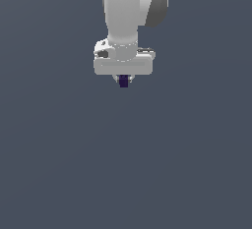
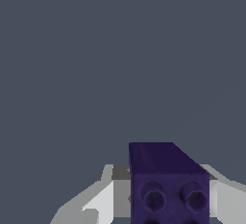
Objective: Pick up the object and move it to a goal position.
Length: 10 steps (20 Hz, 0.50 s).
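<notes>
1. The object [image 1: 123, 81] is showing as a tiny dark purple block, poking out just below the white gripper [image 1: 123, 78] in the exterior view. In the wrist view the object [image 2: 166, 184] is filling the space between the pale fingers [image 2: 103, 201], and its near face is showing round sockets, so it is looking more like a small studded brick than a plain cube.

2. The gripper is sitting narrowly closed on the object, one finger at each flank; the block is hanging with the gripper, and no worktop contact is showing under it.

3. Handling, as a judgement: it is looking rigid, hard-edged and very light, probably a plastic-like solid. It is unlikely to be deforming or breaking under a pinch. The flat opposite side faces are offering the best hold; the socketed face and the edges are looking like poorer places to press.

4. Slip risk, also a judgement: the smooth sides and small contact patch are suggesting it could be twisting or sliding out if the squeeze loosens or the arm [image 1: 123, 12] jerks. A centred pinch is seeming safest.

5. Containers: none are appearing in either view, and nothing is holding anything else.

6. Surroundings: only a flat, uniform grey-blue ground is showing behind and below. I cannot tell where a worktop surface lies, nor how high the object is riding above it. No goal marker is appearing in either view, so the target spot cannot be placed from here.
</notes>
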Motion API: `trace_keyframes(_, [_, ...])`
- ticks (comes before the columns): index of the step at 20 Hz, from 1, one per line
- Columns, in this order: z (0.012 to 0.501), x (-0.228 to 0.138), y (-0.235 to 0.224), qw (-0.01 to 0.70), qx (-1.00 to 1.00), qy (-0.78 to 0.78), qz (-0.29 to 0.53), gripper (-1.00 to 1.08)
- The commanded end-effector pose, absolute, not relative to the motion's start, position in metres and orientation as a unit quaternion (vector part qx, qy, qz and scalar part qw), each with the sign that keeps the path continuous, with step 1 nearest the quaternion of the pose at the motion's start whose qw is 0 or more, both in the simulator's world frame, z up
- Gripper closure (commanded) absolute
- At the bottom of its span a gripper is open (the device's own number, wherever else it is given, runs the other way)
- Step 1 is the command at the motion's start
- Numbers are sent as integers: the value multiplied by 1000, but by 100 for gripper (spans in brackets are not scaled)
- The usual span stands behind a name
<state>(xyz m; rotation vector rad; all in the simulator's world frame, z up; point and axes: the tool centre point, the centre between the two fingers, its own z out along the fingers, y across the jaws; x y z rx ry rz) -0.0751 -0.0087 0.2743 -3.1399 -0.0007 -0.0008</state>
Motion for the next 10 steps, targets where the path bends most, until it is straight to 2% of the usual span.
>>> trace_keyframes(1, [300,-75,-16,1,-1000,0,0,108])
trace_keyframes(10, [389,-70,-44,1,-1000,0,0,108])
